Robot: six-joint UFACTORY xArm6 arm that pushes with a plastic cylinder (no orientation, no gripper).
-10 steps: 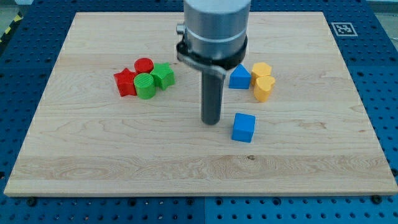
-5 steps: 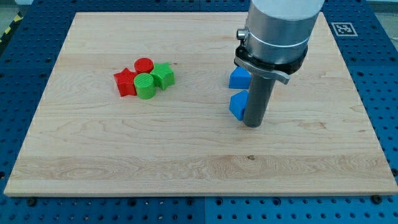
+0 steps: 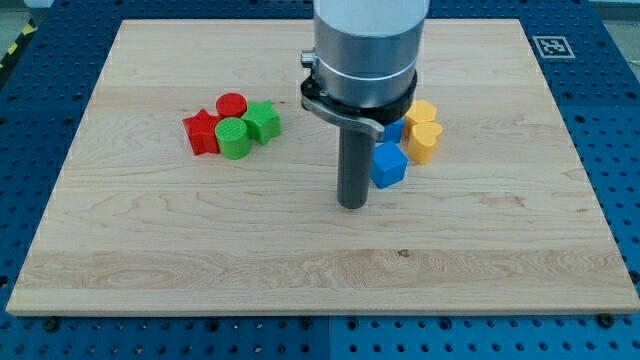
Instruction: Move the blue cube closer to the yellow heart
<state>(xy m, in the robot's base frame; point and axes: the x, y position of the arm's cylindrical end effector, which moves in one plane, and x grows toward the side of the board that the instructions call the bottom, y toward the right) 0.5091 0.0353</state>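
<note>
Blue cube [image 3: 388, 165] now shifted up beside yellow heart [image 3: 424, 142], nearly touching; my tip [image 3: 351, 205], nothing held, withdrawn leftward.

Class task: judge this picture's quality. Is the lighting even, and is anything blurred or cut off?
Camera view: soft, even light, faint shadows, no glare; the blue cube and yellow heart look sharp; my tip is crisp; the arm's housing is cropped at the view's top.
</note>
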